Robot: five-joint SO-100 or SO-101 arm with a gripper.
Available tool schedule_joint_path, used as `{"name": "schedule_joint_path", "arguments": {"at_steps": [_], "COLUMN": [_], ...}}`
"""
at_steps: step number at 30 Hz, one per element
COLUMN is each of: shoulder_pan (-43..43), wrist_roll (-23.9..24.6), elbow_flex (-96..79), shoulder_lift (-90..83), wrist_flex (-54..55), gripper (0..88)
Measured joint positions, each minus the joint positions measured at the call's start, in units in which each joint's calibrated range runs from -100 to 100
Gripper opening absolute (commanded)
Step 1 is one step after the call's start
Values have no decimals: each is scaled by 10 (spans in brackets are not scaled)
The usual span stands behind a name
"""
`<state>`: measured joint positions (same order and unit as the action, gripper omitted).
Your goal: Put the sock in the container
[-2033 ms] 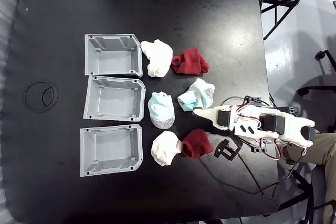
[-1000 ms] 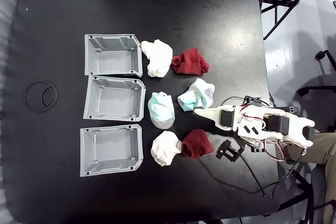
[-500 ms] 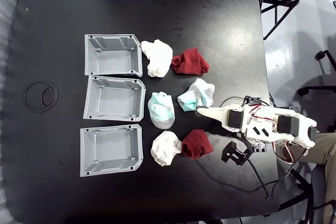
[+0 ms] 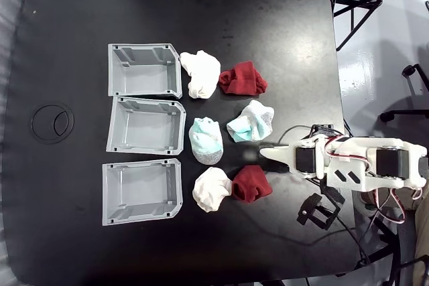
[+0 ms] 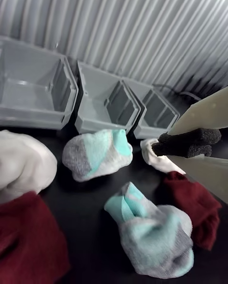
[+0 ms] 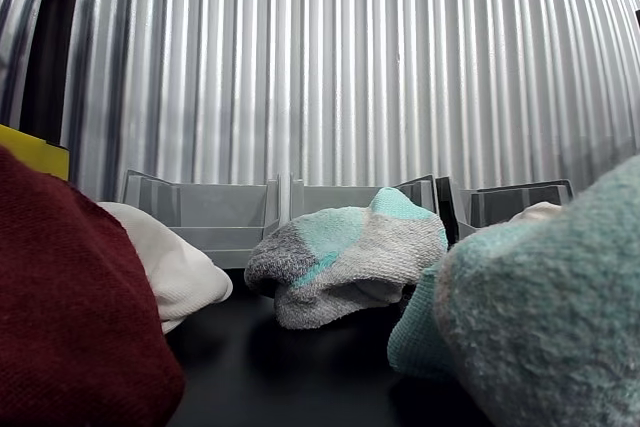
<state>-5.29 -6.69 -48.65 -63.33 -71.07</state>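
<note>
Your gripper [image 4: 258, 155] hovers over the black table [image 4: 268, 25] with its jaws closed on nothing, the tip just right of the middle container [image 4: 147, 126] row in the fixed view. Relative to that container, a teal-and-grey sock [image 4: 205, 140] lies just beside its open front, a second teal sock [image 4: 251, 120] further right, and a red sock [image 4: 251, 183] below the gripper tip.

Three empty grey containers [image 4: 145, 125], six balled socks [image 4: 206, 140]
</note>
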Motion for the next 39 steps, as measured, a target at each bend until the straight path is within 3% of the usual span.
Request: {"name": "schedule_joint_path", "arguments": {"at_steps": [17,31,39], "shoulder_pan": [0,131,221], "wrist_roll": [-4,-120,-140], "elbow_flex": [328,351,298], "shoulder_lift": [332,396,397], "wrist_flex": [-190,-232,-245], "gripper": [13,13,14]}}
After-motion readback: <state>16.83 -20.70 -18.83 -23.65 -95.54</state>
